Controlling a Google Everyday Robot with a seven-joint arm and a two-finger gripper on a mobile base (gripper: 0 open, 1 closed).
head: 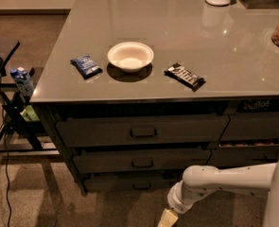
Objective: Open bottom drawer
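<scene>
While the bottom drawer sits shut, tool low beside it, clear of its handle, opening impossible to tell.

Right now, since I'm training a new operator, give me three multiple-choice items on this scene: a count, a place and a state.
1. How many wrapped snacks flank the white bowl on the counter?
A) one B) two C) four
2. Where is the claw?
A) on the counter B) touching the bowl C) low by the floor, in front of the bottom drawer, toward its right end
3. The bottom drawer is:
A) shut B) pulled far out C) lying on the floor

Answers: 1 B, a blue packet lies left of the bowl and a dark bar right. 2 C, the claw hangs below the drawer fronts. 3 A, none of its inside shows.
</scene>
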